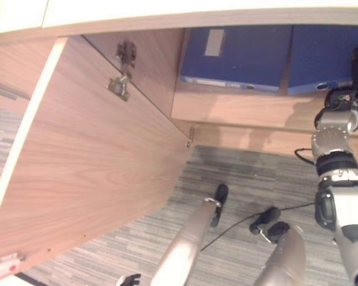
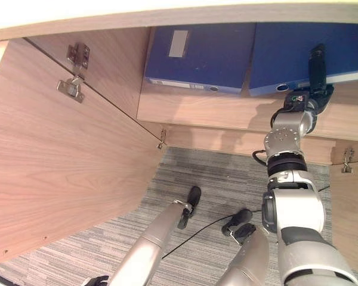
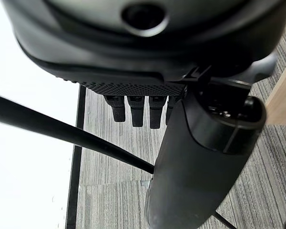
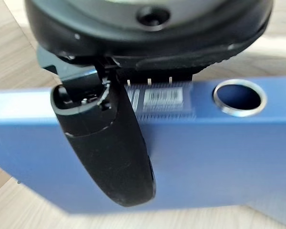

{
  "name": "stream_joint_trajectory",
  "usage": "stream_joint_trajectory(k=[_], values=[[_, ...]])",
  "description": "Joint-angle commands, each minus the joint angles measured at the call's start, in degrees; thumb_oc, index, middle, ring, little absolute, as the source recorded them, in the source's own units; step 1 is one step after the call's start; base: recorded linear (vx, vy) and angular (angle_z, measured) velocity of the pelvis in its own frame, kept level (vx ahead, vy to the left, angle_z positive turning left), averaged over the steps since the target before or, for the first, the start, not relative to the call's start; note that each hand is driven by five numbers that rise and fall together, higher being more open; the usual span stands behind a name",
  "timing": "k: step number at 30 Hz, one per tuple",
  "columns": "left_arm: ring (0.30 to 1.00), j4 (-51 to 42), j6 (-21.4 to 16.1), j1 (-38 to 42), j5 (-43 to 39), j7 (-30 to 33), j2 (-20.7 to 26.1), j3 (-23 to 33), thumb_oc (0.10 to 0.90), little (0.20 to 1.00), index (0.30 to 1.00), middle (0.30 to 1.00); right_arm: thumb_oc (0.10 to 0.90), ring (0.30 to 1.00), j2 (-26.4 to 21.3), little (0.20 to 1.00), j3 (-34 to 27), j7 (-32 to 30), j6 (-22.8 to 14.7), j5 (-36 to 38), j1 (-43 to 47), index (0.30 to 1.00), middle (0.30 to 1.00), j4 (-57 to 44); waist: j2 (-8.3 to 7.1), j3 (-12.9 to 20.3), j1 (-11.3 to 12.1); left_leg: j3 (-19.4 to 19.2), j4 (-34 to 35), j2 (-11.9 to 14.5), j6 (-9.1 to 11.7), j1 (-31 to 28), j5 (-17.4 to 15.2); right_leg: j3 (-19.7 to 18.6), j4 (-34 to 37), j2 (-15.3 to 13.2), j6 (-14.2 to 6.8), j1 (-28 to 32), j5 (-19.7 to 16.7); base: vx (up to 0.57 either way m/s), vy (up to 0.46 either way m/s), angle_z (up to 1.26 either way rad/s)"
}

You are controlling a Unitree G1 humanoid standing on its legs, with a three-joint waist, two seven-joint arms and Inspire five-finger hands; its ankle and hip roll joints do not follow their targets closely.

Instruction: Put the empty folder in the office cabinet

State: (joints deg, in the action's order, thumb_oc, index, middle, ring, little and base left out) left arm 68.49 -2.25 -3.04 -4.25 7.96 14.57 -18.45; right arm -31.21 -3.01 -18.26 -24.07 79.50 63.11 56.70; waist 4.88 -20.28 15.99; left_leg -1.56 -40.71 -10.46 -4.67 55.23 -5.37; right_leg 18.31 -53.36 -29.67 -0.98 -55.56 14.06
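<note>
A blue folder (image 2: 298, 53) lies on the cabinet shelf (image 2: 215, 110), at the right of the opening, its spine facing out. My right hand (image 2: 315, 71) reaches up to that spine. In the right wrist view the thumb (image 4: 109, 148) lies across the folder's blue spine (image 4: 205, 157) beside a metal finger ring (image 4: 240, 97), while the fingers are hidden behind the folder, so the hand pinches it. My left hand (image 3: 133, 43) hangs low over the carpet with straight fingers (image 3: 133, 112), holding nothing.
A second blue folder (image 2: 197, 53) with a grey label lies on the same shelf, to the left. The cabinet's left door (image 2: 59, 161) swings wide open, hinges (image 2: 74, 71) showing. Another door's edge (image 2: 352, 202) stands at the right. Grey carpet (image 2: 197, 173) lies below.
</note>
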Motion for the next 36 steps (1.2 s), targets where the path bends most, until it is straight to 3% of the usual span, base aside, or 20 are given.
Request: stream_joint_trajectory(k=[1, 17, 18, 19, 20, 21, 25, 26, 29, 30, 33, 36], values=[[0.9, 4.8, 1.9, -4.8, -1.2, 0.4, 7.7, -2.2, 0.8, 0.9, 0.9, 0.9, 0.8, 0.9, -7.1, 0.9, 2.1, 3.8, -4.5, -0.4, 5.8, 0.9, 0.9, -6.4, -0.25, 3.4, 0.8, -0.9, 4.1, 1.6, 0.1, 0.5, -2.3, -2.8, 6.1, 0.7, -3.2, 1.0, -5.8, 0.0, 0.0, 0.0], [0.9, 6.3, 2.3, -4.4, -1.9, 0.1, 8.4, -1.6, 0.8, 0.9, 0.9, 0.9, 0.8, 0.9, -11.1, 0.9, 4.2, 2.7, -1.2, -0.2, 8.9, 0.9, 0.9, 0.3, -1.43, 2.7, 0.0, -0.9, 4.3, 2.7, 0.6, 0.8, -2.3, -2.1, 6.8, 1.4, -3.0, 1.1, -6.1, 0.0, 0.0, 0.0], [0.9, 6.7, 2.2, -4.3, -2.1, -0.2, 9.0, -1.2, 0.8, 0.9, 0.9, 0.9, 0.8, 0.9, -12.6, 0.9, 7.5, 2.3, 2.6, -3.6, 9.7, 0.9, 0.9, 3.8, -1.85, 2.5, 0.0, -1.0, 4.2, 2.9, 0.7, 0.8, -2.2, -2.0, 6.9, 1.4, -3.0, 1.0, -6.3, 0.0, 0.0, 0.0], [0.9, 6.7, 2.2, -4.3, -2.1, -0.2, 8.8, -1.2, 0.8, 0.9, 0.9, 0.9, 0.8, 0.9, -12.8, 0.9, 7.7, 2.3, 2.9, -3.8, 10.3, 0.9, 0.9, 4.2, -1.72, 2.4, 0.0, -1.1, 4.3, 2.9, 0.7, 0.8, -2.2, -2.0, 6.9, 1.5, -3.0, 1.0, -6.3, 0.0, 0.0, 0.0], [0.9, 7.2, 2.1, -4.0, -2.1, -0.6, 9.3, -1.0, 0.8, 0.9, 0.9, 0.9, 0.8, 0.9, -14.6, 0.9, 11.4, 2.7, 7.4, -8.3, 11.2, 0.9, 0.9, 7.5, -2.24, 2.2, -0.2, -1.2, 4.2, 3.1, 0.8, 0.8, -2.1, -1.9, 7.0, 1.7, -2.8, 1.0, -6.4, 0.0, 0.0, 0.0], [0.9, 7.3, 2.1, -4.0, -2.1, -0.6, 9.1, -1.1, 0.8, 0.9, 0.9, 0.9, 0.8, 0.9, -14.8, 0.9, 11.7, 2.9, 7.8, -8.4, 11.8, 0.9, 0.9, 7.9, -2.1, 2.1, -0.3, -1.2, 4.2, 3.2, 0.8, 0.8, -2.1, -1.9, 7.0, 1.7, -2.8, 1.0, -6.4, 0.0, 0.0, 0.0], [0.9, 8.2, 2.1, -3.6, -1.3, -2.3, 10.4, -1.2, 0.8, 0.9, 0.9, 0.9, 0.8, 0.9, -18.7, 0.9, 24.6, 8.5, 20.3, -22.3, 16.2, 0.9, 0.9, 17.2, -3.59, 1.5, -0.4, -1.4, 4.0, 3.6, 1.0, 1.1, -1.9, -1.4, 7.5, 1.7, -2.4, 0.9, -7.0, -0.01, -0.011, -0.02], [0.9, 8.2, 2.1, -3.5, -1.3, -2.3, 9.9, -1.1, 0.8, 0.9, 0.9, 0.9, 0.8, 0.9, -18.8, 0.9, 25.5, 9.1, 20.5, -22.4, 17.6, 0.9, 0.9, 18.1, -3.19, 1.3, -0.6, -1.4, 4.0, 3.6, 1.1, 1.1, -1.9, -1.4, 7.5, 1.8, -2.4, 0.9, -7.0, -0.02, -0.029, -0.07], [0.9, 6.3, 2.4, -4.4, 0.1, -5.8, 11.6, -2.0, 0.8, 0.9, 0.9, 0.9, 0.8, 0.9, -21.0, 0.9, 39.6, 18.3, 29.0, -39.5, 23.1, 0.9, 0.9, 25.0, -4.15, 0.6, -0.4, -1.4, 4.4, 4.1, 1.3, 1.0, -1.6, -0.5, 8.3, 2.0, -2.1, 1.2, -7.4, -0.02, -0.033, -0.06], [0.9, 6.2, 2.4, -4.4, 0.1, -5.8, 11.6, -2.0, 0.8, 0.9, 0.9, 0.9, 0.8, 0.9, -21.0, 0.9, 39.7, 18.3, 28.9, -39.5, 23.3, 0.9, 0.9, 25.1, -4.08, 0.6, -0.5, -1.4, 4.4, 4.1, 1.3, 0.9, -1.6, -0.5, 8.3, 2.0, -2.1, 1.2, -7.4, -0.01, -0.021, -0.07], [0.9, 3.8, 2.9, -5.4, 1.4, -7.9, 12.9, -2.1, 0.8, 0.9, 0.9, 0.9, 0.8, 0.9, -23.4, 0.9, 46.7, 22.4, 31.3, -49.9, 24.9, 0.9, 0.9, 26.2, -4.61, 0.3, -0.5, -1.4, 4.7, 4.1, 1.6, 0.6, -1.6, 0.2, 8.8, 2.1, -2.1, 1.8, -7.6, -0.01, -0.019, -0.06], [0.9, 3.3, 3.2, -5.6, 2.2, -8.5, 13.4, -1.8, 0.8, 0.9, 0.9, 0.9, 0.8, 0.9, -24.7, 0.9, 50.2, 25.0, 31.9, -53.5, 25.5, 0.9, 0.9, 25.9, -4.85, 0.1, -0.6, -1.3, 4.9, 4.1, 1.7, 0.5, -1.5, 0.4, 9.0, 2.2, -2.0, 1.8, -7.7, 0.0, -0.01, 0.07]])
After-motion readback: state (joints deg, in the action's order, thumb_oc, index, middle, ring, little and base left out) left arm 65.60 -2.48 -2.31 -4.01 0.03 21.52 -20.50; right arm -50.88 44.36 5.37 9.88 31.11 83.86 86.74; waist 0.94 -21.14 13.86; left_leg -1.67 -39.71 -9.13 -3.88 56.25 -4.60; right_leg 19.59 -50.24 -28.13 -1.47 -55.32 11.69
